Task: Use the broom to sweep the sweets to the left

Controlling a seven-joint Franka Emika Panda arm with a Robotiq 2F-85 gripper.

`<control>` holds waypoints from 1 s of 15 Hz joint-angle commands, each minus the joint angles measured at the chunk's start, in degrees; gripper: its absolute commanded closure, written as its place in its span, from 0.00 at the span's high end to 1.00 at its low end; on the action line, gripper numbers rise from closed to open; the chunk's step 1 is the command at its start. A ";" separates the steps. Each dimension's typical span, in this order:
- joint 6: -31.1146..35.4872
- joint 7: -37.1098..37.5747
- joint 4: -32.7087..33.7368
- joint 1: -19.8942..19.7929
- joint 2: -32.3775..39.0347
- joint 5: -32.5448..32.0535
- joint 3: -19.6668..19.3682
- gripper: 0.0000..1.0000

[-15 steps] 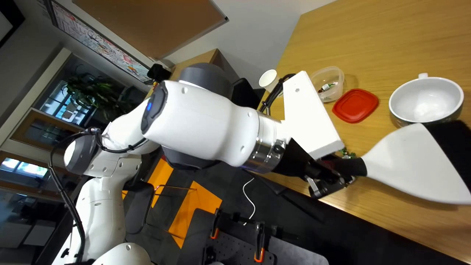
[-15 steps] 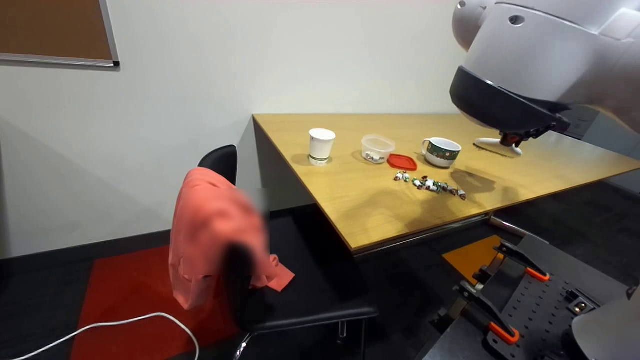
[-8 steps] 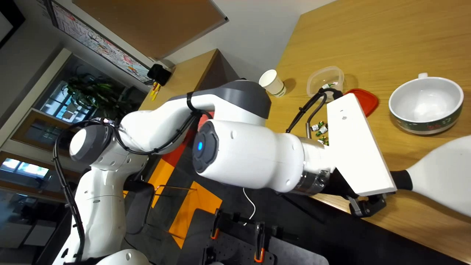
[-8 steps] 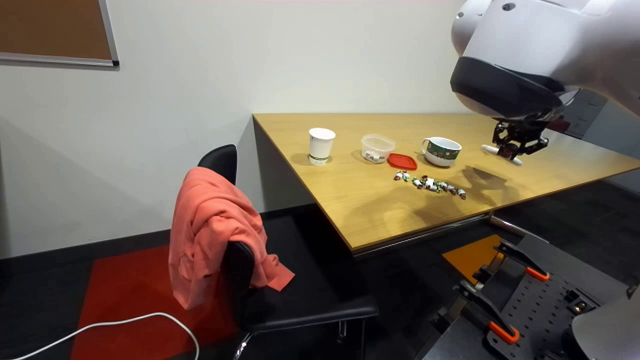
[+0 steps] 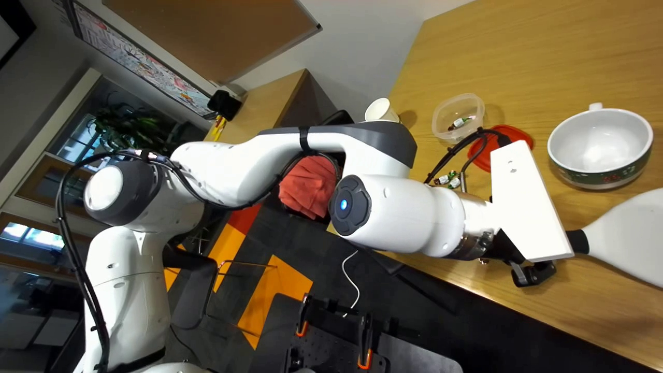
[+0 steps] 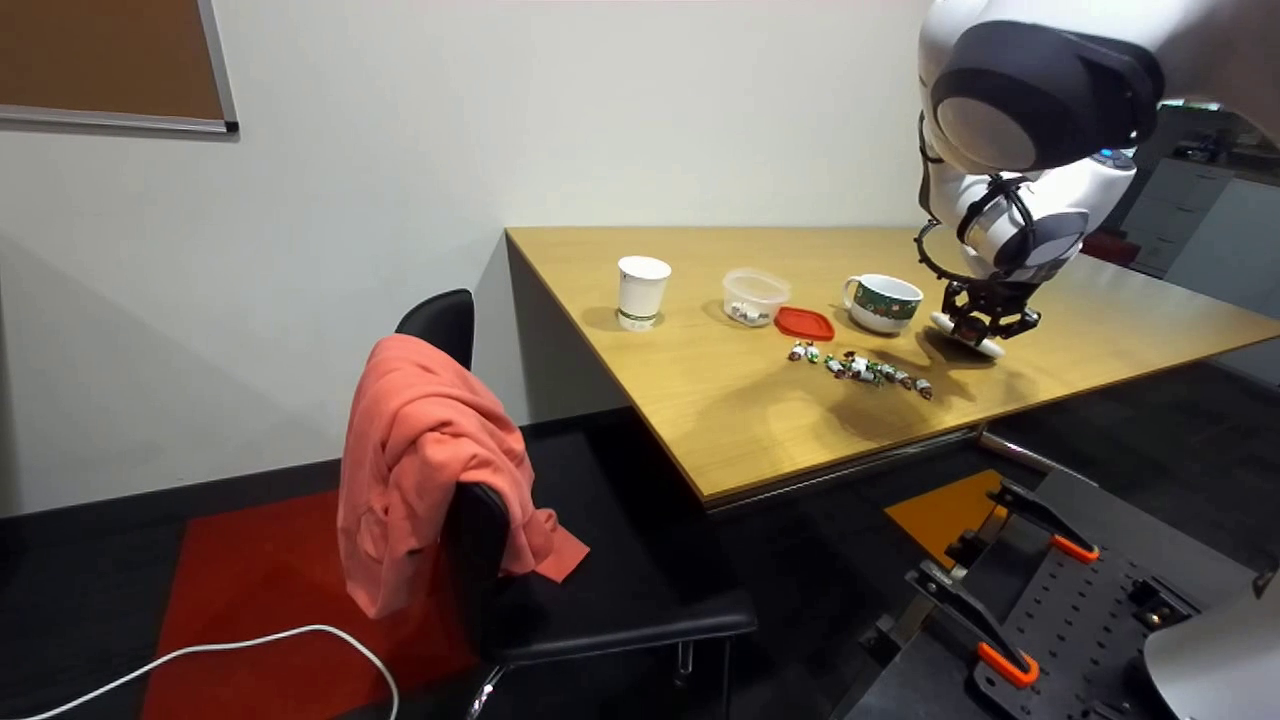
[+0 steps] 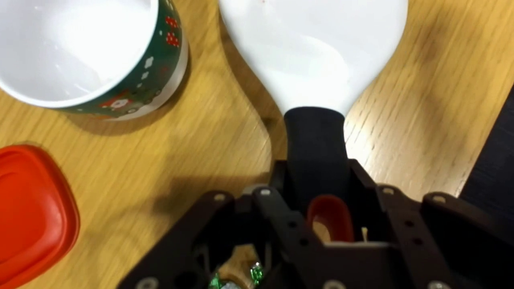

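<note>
Pincer [image 7: 318, 174] clasps broom [image 7: 315, 94]; wooden table [image 6: 730, 395] adjoins wall [image 6: 380, 150].

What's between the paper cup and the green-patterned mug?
Clear plastic tub, then the red lid, going from the paper cup to the mug; both exterior views show this. The loose sweets lie off that line.

Wht wall [image 6: 400, 130] behind wood tbl [image 6: 740, 400], blk chair [image 6: 625, 590] nr, dk flr [image 6: 810, 570].

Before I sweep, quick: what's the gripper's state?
Gripper: partly open, holding the broom by its black handle.
</note>
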 commanded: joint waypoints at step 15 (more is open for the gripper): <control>14.13 0.13 -9.21 -1.75 -39.02 -35.39 1.89 1.00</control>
